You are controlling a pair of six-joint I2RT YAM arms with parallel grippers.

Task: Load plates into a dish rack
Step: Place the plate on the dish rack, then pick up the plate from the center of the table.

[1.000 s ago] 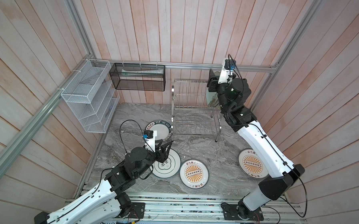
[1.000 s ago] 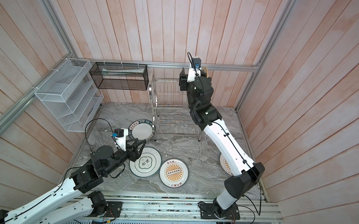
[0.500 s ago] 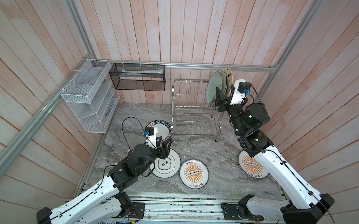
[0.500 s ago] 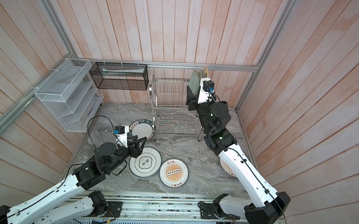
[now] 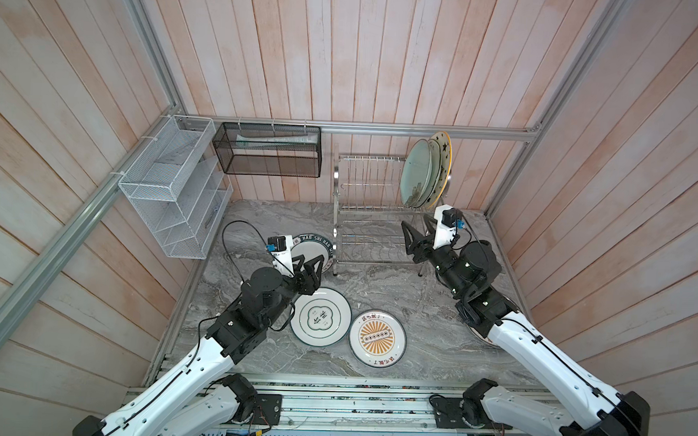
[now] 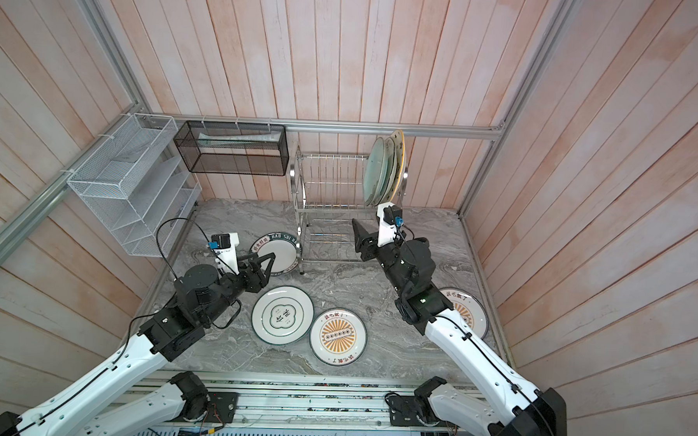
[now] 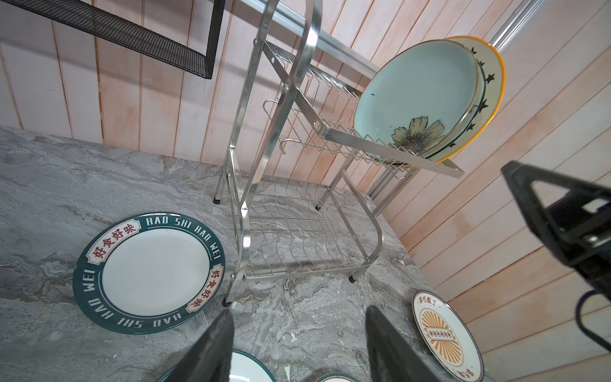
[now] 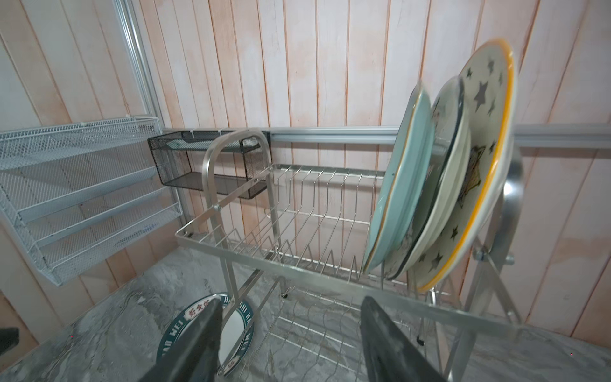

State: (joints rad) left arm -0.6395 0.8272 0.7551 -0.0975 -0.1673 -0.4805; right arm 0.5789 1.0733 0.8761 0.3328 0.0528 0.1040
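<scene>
Since a second ago the right gripper [image 5: 419,232] has drawn back from the top tier of the rack [image 5: 364,211] and now hangs in front of it, fingers spread wide and empty. Three plates stand on edge at that tier's right end: pale green plate [image 5: 416,177], floral plate [image 8: 443,185], starred plate [image 5: 445,148]. The left gripper [image 5: 308,263] hovers over the lettered plate [image 5: 311,247] by the rack's foot, fingers apart, holding nothing. The quatrefoil plate [image 5: 321,315] and a sunburst plate [image 5: 377,338] lie flat on the table [image 5: 377,285]. A second sunburst plate [image 6: 470,313] lies partly under the right arm.
</scene>
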